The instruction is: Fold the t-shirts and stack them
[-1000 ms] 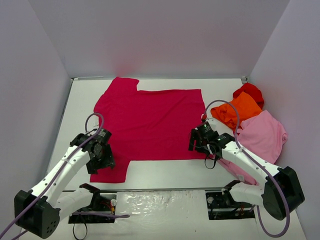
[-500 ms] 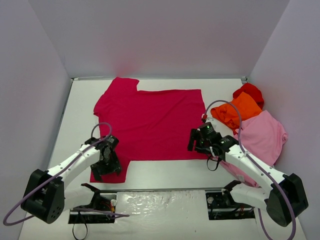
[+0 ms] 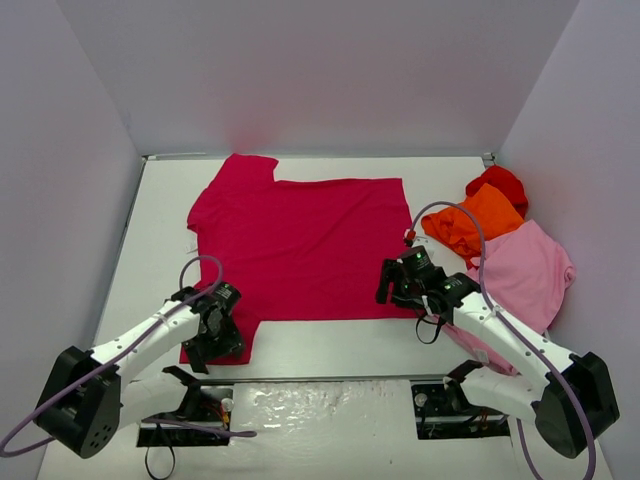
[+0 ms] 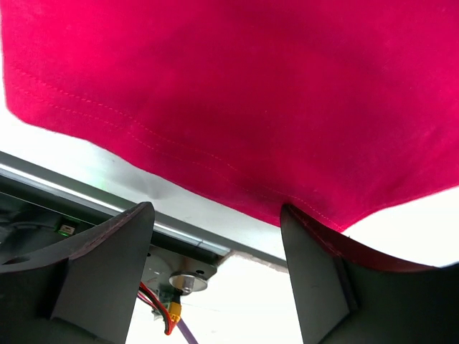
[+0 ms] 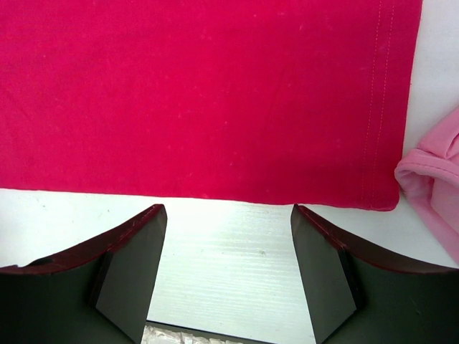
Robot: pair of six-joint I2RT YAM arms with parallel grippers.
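Observation:
A crimson-magenta t-shirt (image 3: 300, 245) lies spread flat in the middle of the table, one sleeve toward the near left. My left gripper (image 3: 214, 336) hovers over that sleeve's near edge; in the left wrist view the crimson hem (image 4: 237, 107) fills the top, and the gripper (image 4: 215, 276) is open with nothing between its fingers. My right gripper (image 3: 399, 286) sits at the shirt's near right corner, open and empty (image 5: 226, 269), with the hem corner (image 5: 384, 201) just ahead. Orange (image 3: 470, 222), bright red (image 3: 498, 183) and light pink (image 3: 528, 270) t-shirts lie bunched at the right.
White walls close the table in on the left, back and right. A metal rail (image 4: 86, 197) runs along the near table edge by the arm bases. The light pink shirt's edge (image 5: 437, 183) lies close to the right of my right gripper.
My left gripper has moved toward the near table edge along the sleeve, and its jaws are about as wide open as before. The right arm has barely shifted. The shirts lie as before.

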